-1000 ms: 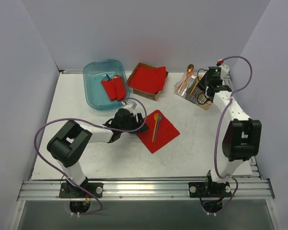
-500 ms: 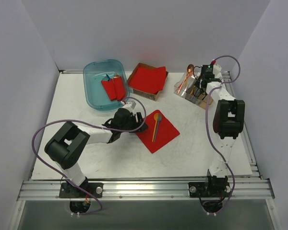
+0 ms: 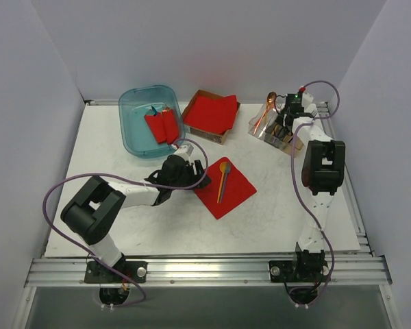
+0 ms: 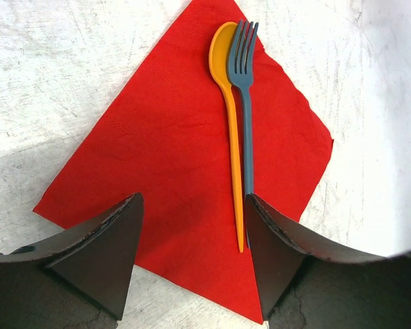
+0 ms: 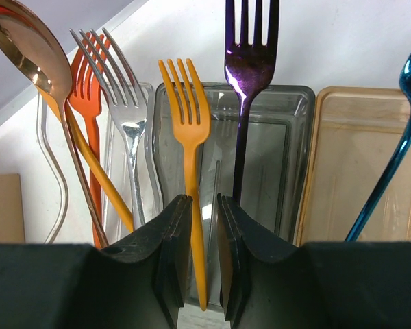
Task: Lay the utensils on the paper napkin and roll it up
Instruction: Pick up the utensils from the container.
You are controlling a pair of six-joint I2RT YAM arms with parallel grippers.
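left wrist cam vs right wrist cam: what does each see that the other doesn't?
Left wrist only: red napkin with orange-yellow spoon and blue fork side by side on it, left hand open over its near edge. Right wrist only: clear holder of upright cutlery, yellow fork handle between the near-closed fingers of the right hand, purple fork beside. Shared: nothing but dark fingers.

top external: high at the near edge, looking down over the whole table [image 3: 274, 212].
left wrist: close above the paper napkin [image 4: 157, 157], facing down.
right wrist: very close, angled down, facing the clear cutlery holder [image 5: 281, 157] at far right.
shared: paper napkin, in top external and left wrist.
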